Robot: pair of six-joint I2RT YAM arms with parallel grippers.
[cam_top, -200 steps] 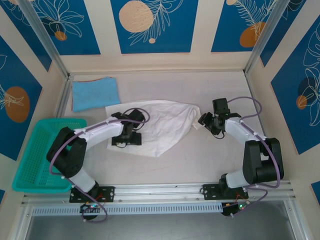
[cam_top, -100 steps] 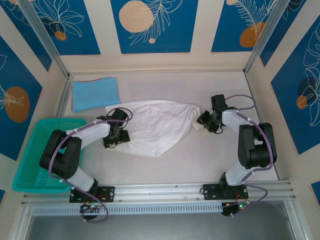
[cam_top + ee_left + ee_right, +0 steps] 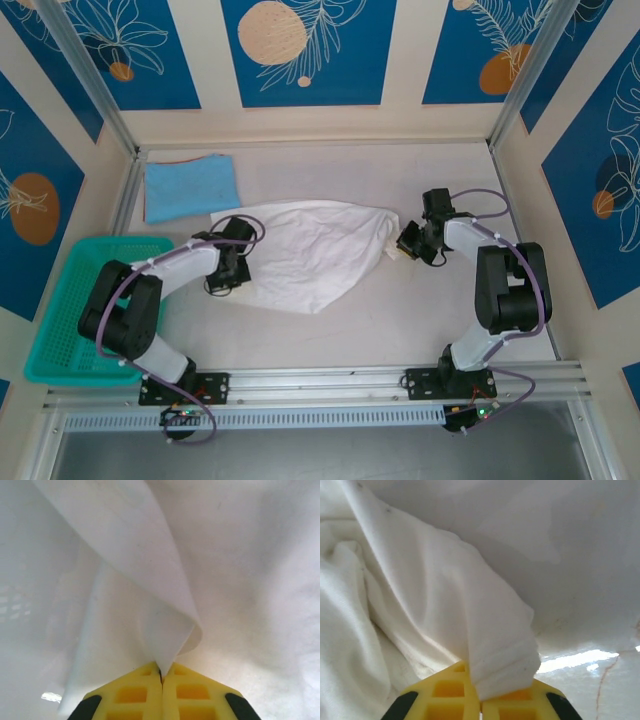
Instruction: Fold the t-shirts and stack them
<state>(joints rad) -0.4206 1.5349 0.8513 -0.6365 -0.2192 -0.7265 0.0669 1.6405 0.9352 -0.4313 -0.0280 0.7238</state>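
A white t-shirt [image 3: 320, 250] lies spread and rumpled across the middle of the table. My left gripper [image 3: 232, 272] sits at its left edge, shut on a thin fold of the white cloth [image 3: 170, 630] pinched between the yellow fingers [image 3: 135, 695]. At the shirt's right end my right gripper [image 3: 408, 243] is shut on a thick bunched layer of cloth [image 3: 505, 655] that drapes over its yellow fingers [image 3: 445, 700]. A light-blue t-shirt [image 3: 190, 187] lies folded flat at the back left.
A teal mesh basket [image 3: 80, 310] stands at the left edge of the table. Padded walls enclose the table on the left, back and right. An aluminium rail [image 3: 330, 385] runs along the near edge by the arm bases.
Both grippers have closed on the white shirt's edges. The left arm drew back a little to the shirt's left edge; the right barely moved.
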